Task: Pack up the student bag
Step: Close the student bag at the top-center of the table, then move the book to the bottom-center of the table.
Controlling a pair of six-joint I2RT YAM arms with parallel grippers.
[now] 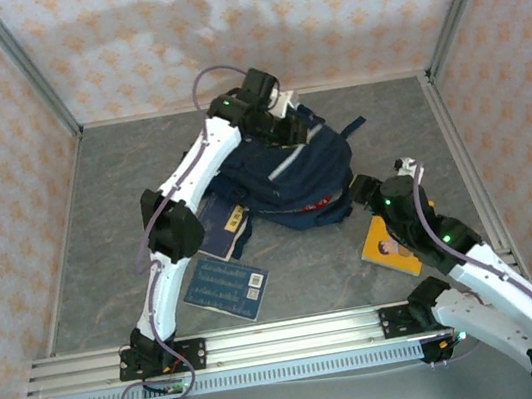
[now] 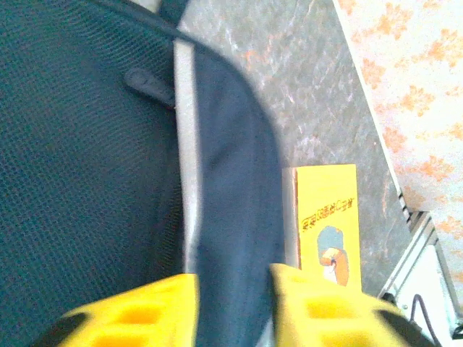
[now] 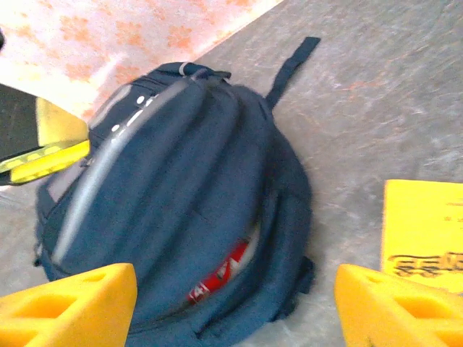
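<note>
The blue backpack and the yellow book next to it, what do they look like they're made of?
The student bag looks like soft woven synthetic fabric, matte navy: it sags and creases. Its mesh panel shows an open weave, and the grey stripe looks smoother, maybe reflective trim. The yellow book looks like paper with a flat printed card cover.

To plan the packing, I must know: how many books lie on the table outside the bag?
3. A blue book lies before the student bag, a dark book lies at its left edge, and a yellow book lies at its right. More may be hidden inside.
</note>
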